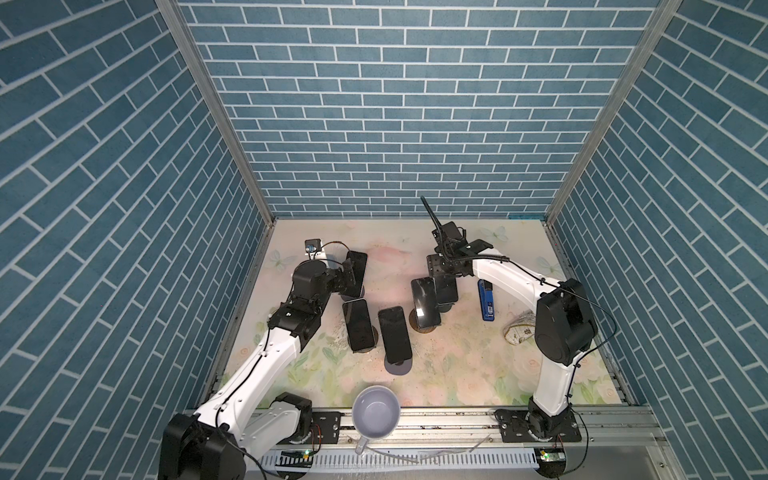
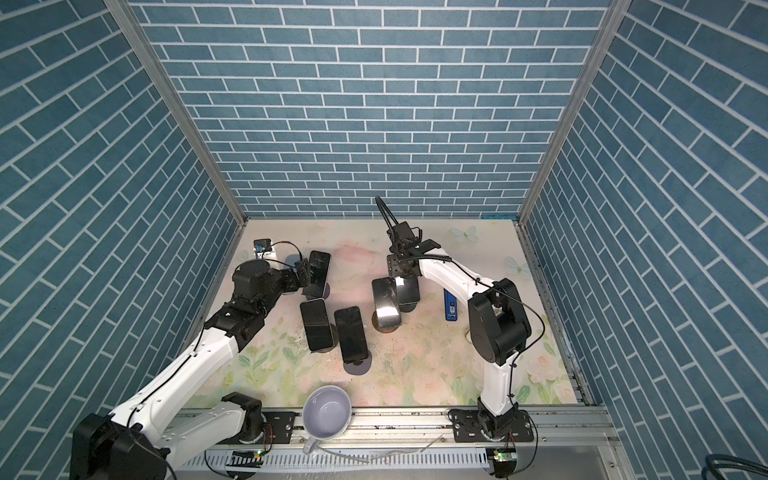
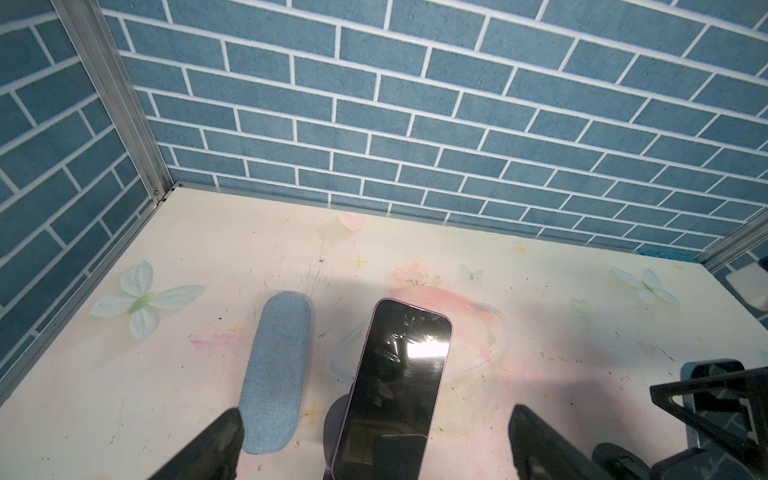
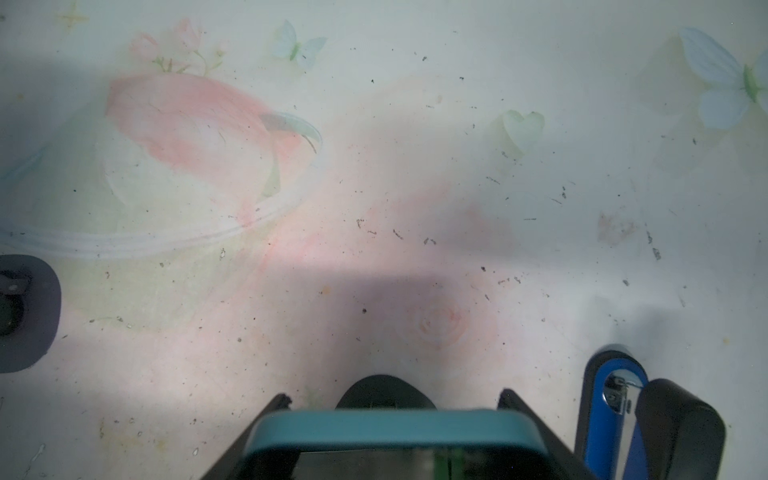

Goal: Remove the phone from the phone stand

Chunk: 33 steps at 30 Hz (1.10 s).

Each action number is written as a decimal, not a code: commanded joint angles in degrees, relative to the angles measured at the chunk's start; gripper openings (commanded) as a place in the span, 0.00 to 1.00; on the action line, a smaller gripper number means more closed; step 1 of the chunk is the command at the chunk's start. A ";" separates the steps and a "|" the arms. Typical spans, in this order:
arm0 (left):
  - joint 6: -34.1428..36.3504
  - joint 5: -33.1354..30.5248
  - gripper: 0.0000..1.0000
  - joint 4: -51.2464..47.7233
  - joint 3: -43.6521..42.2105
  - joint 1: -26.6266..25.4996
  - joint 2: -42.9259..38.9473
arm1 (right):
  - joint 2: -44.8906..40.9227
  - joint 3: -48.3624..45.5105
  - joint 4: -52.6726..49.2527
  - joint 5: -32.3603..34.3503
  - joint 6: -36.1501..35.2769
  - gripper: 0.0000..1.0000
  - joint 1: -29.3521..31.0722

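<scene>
1. Left gripper (image 3: 376,411): jaws spread fully, holding nothing. Its fingers (image 3: 216,440) stand either side of the lower half of the purple-rimmed phone, clear of both edges.
2. Fabric case (image 3: 276,374): blue-grey, flat on the table (image 3: 561,316), just beside the grey stand. It shows in the left wrist view and, in part, in the top right external view.
3. Purple-rimmed phone (image 1: 357,268): seated on the grey stand (image 3: 337,419), screen tilted back, at the far left of the table.
4. Second phone (image 1: 357,325) and third phone (image 1: 395,334): side by side nearer the front, each propped on a stand of its own.
5. Mug (image 1: 377,409): pale, mouth up, at the front rail between the two arm bases.
6. Fourth phone (image 1: 424,303): on a round brown base (image 1: 424,328), just beside the teal-cased phone.
7. Teal-cased phone (image 4: 390,428): sits on the dark stand (image 1: 444,307), right of centre, with its top edge between the right gripper's fingers.
8. Right gripper (image 4: 395,395): partly closed, with its fingers against the teal-cased phone's two long sides and no gap showing.
9. Blue stapler (image 1: 486,300): flat on the table, near the right arm.
10. Patterned pouch (image 1: 518,330): rightmost, partly hidden behind the right arm.
</scene>
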 commanded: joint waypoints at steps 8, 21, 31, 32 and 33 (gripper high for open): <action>0.76 2.42 1.00 -1.43 0.53 -0.31 -1.54 | -6.71 3.27 -3.39 3.25 -0.76 0.28 -0.59; 1.22 9.06 1.00 1.79 1.98 -1.79 0.46 | -17.74 -10.94 -6.16 4.07 1.21 0.27 -4.36; 3.52 6.63 1.00 2.30 3.12 -5.93 1.81 | -22.59 -24.07 -5.08 -4.32 7.74 0.27 -4.21; 3.99 6.28 1.00 2.32 3.27 -6.47 1.91 | -22.72 -25.39 -4.47 -5.39 8.57 0.27 -4.22; 4.37 6.01 1.00 2.30 3.48 -7.05 1.98 | -22.86 -26.60 -3.91 -5.92 9.26 0.27 -4.03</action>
